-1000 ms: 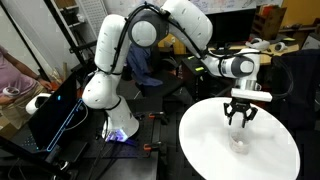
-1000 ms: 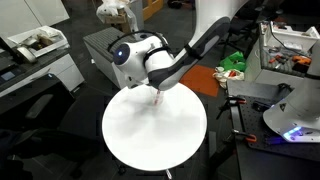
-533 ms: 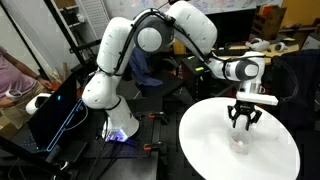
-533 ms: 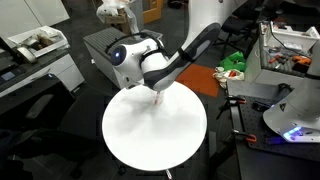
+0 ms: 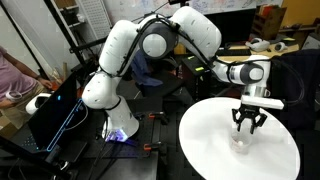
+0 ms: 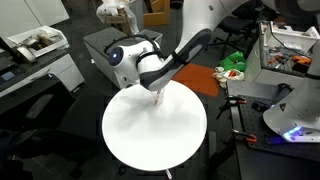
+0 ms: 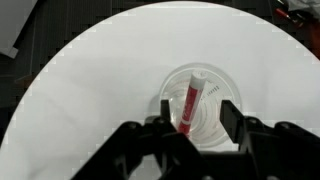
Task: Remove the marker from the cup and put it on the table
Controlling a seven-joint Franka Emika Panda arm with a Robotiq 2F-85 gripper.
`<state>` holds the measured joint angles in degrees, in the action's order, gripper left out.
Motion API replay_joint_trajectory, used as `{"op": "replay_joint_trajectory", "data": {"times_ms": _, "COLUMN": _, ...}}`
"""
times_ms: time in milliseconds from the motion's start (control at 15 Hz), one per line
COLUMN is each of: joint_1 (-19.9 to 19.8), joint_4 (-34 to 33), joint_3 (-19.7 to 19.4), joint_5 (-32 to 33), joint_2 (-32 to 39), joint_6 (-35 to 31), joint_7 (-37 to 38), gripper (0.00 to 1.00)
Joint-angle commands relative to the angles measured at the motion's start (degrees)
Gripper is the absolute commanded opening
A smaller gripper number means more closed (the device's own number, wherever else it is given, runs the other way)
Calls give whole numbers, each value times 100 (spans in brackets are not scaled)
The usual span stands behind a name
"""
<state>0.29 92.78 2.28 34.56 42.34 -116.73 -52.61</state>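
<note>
The reddish-pink marker (image 7: 189,101) stands leaning inside the clear cup (image 7: 203,88), which sits on the round white table (image 7: 90,90). In the wrist view my gripper (image 7: 197,118) is open, its two black fingers on either side of the cup's near part, with the marker's lower end between them. In an exterior view the gripper (image 5: 247,126) hangs just above the faint cup (image 5: 240,142) on the table (image 5: 215,140). In an exterior view the gripper (image 6: 157,98) is over the far middle of the table (image 6: 150,135); the cup and marker are hard to see there.
A black open laptop with blue lights (image 5: 55,110) and the robot's base (image 5: 115,125) stand beside the table. A tan desk with white things on it is behind it. Dark floor (image 7: 20,70) shows past the table's edge.
My gripper has moved a little sideways and lower, closer to the cup. The fingers stay open. The cup and marker have not moved.
</note>
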Motion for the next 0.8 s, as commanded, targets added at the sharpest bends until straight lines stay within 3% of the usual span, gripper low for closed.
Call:
{"op": "replay_joint_trajectory", "data": {"times_ms": 0, "joint_1": -10, "joint_4": -253, "joint_3": -44, "joint_5": -118, "joint_2": 188, "joint_6": 43, "joint_7": -105, "gripper": 54}}
{"op": "replay_joint_trajectory", "data": {"times_ms": 733, "joint_1": -103, "joint_4": -364, "joint_3": -72, "joint_5": -361, "joint_2": 400, "joint_6": 51, "joint_7": -132, "gripper": 50}}
